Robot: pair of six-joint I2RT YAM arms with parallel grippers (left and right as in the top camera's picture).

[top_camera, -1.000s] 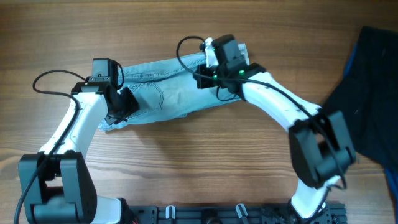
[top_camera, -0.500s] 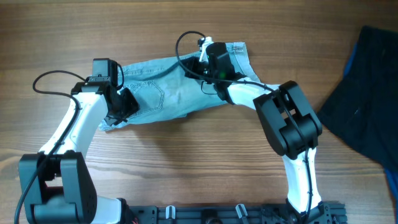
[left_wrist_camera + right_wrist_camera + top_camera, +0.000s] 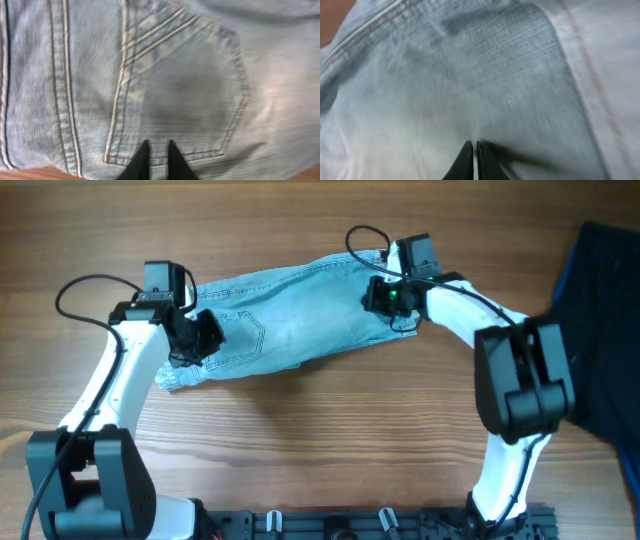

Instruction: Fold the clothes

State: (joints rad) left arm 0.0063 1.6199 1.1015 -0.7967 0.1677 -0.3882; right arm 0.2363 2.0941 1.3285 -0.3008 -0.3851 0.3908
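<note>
The shorts lie spread flat; no fold is made yet. Left gripper pinches denim at the left end, right gripper clenches the right end.

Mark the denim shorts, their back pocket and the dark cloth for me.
denim shorts (image 3: 300, 315): overhead view, bare fabric at the garment's middle.
back pocket (image 3: 185, 95): left wrist view, centre of the stitched pocket panel.
dark cloth (image 3: 610, 330): overhead view, its middle, by the right edge.

Bare tabletop lies open between the left arm and right arm, in front of the denim shorts. A dark cloth covers the right edge.
</note>
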